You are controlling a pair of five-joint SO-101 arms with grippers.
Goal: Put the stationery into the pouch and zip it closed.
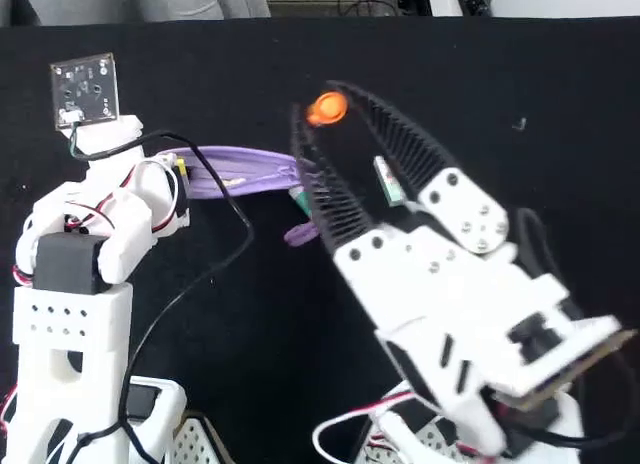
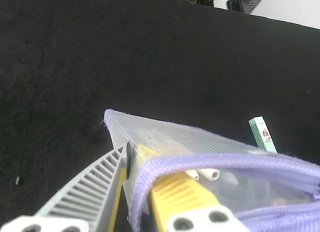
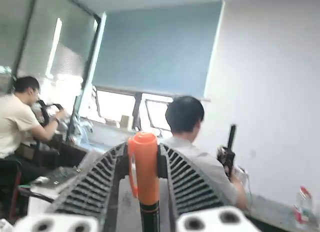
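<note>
1. I see a table covered in black cloth. Its far edge runs along the top of the high view.
2. The right wrist view looks out into the room, where a blue blind hangs over a window beside a white wall.
3. The pouch is purple-edged clear mesh. It is held up off the cloth between the two arms with its zip open.
4. My left gripper is clamped on the pouch wall at its open end. The yellow finger is inside and the grey one outside.
5. White tips of some stationery lie inside the pouch.
6. My right gripper is raised off the table and points upward. It is closed on a pen with an orange cap, which stands up between the ribbed fingers.
7. A small green-and-white box lies on the cloth just beyond the pouch. It may be an eraser, but I cannot tell.
8. Bare cloth lies open behind the pouch and to the far right. In front, the left arm's cable crosses the space between the arms.
</note>
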